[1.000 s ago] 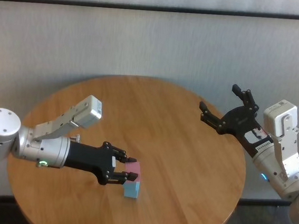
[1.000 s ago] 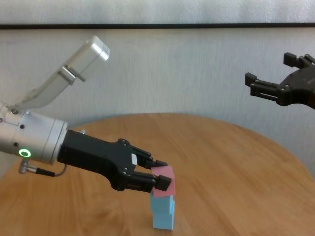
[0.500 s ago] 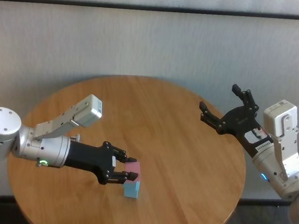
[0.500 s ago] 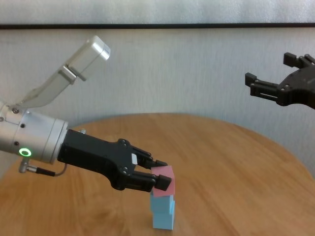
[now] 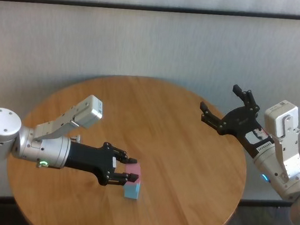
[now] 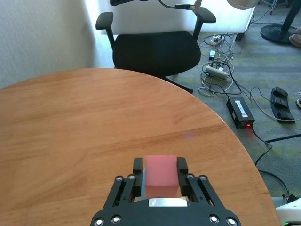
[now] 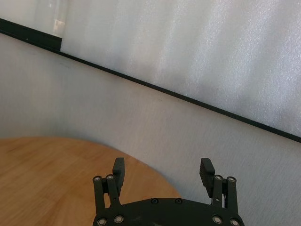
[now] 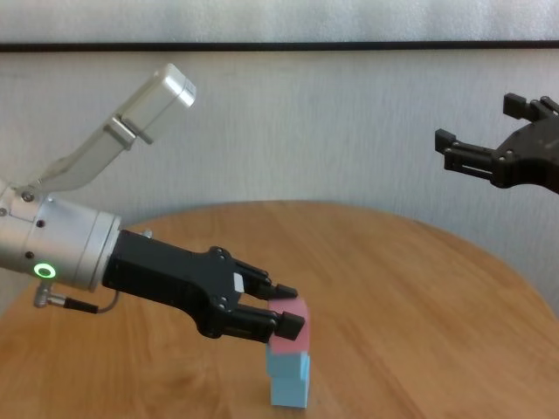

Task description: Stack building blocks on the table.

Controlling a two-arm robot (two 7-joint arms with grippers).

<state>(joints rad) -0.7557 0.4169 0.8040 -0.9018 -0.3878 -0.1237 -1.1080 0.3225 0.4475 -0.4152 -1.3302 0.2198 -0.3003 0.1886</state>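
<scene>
My left gripper (image 5: pixel 132 170) is opening around the pink block (image 5: pixel 137 169), with one finger on each side; the left wrist view shows this plainly (image 6: pixel 160 175). The pink block sits on top of two light blue blocks (image 8: pixel 288 381), stacked near the front of the round wooden table (image 5: pixel 184 147). In the head view the blue blocks (image 5: pixel 132 190) show just below the pink one. My right gripper (image 5: pixel 223 101) is open and empty. It is held high over the table's right edge, far from the stack.
A black office chair (image 6: pixel 155 47) stands beyond the table's far edge in the left wrist view. Cables and a power brick (image 6: pixel 241 110) lie on the floor there. A pale wall (image 5: pixel 156 44) runs behind the table.
My left gripper has begun to let go of the pink block, which is now down on the top blue block. The right arm has not moved.
</scene>
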